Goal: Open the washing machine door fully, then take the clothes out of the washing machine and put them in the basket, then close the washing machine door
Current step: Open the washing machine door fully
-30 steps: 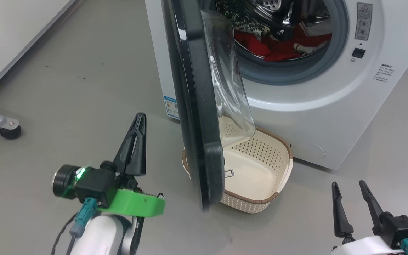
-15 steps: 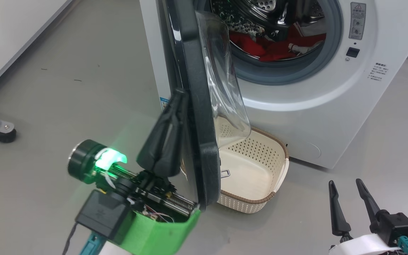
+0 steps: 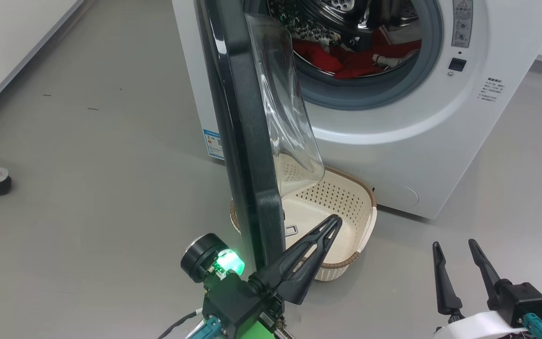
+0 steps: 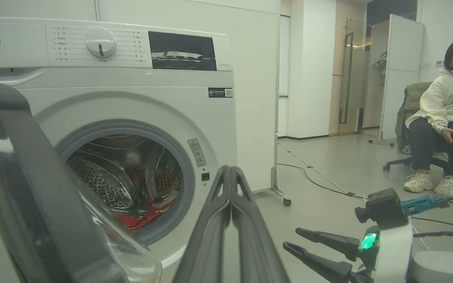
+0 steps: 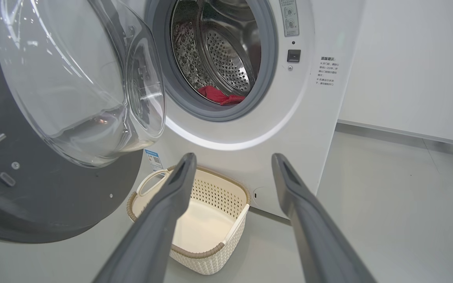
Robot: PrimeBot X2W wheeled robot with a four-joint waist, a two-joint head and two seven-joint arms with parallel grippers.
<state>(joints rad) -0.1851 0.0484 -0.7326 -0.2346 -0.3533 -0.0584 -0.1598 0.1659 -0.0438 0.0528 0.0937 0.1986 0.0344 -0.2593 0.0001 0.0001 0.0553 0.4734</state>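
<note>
In the head view the washing machine [image 3: 417,132] takes up the 12 to 2 o'clock part, its grey rubber ring [image 3: 370,96] framing the perforated steel drum [image 3: 346,9]. The red clothes [image 3: 346,63] lie at the bottom of that drum, inside the machine, with a bit of white trim showing. The washing machine door [image 3: 247,141] is swung out and seen edge-on, a black band running from 12 o'clock down toward 6 o'clock, its clear glass bowl [image 3: 285,108] bulging to the 3 o'clock side. The cream basket [image 3: 346,197] sits on the grey floor [image 3: 87,188] at 6 o'clock of the drum opening, close against the machine's front and partly behind the door's lower edge; it holds no garment. The left gripper [image 3: 334,220] comes up from 6 o'clock with its two dark fingers pressed together and nothing between them, pointing toward 2 o'clock past the door's bottom corner, the tips over the basket; whether they touch the door I cannot tell. The right gripper [image 3: 454,245] rests low at 4 o'clock, fingers spread wide apart, pointing to 12 o'clock, empty and well apart from the basket. In the left wrist view a person [image 4: 446,110] sits on a chair at 2 o'clock.
</note>
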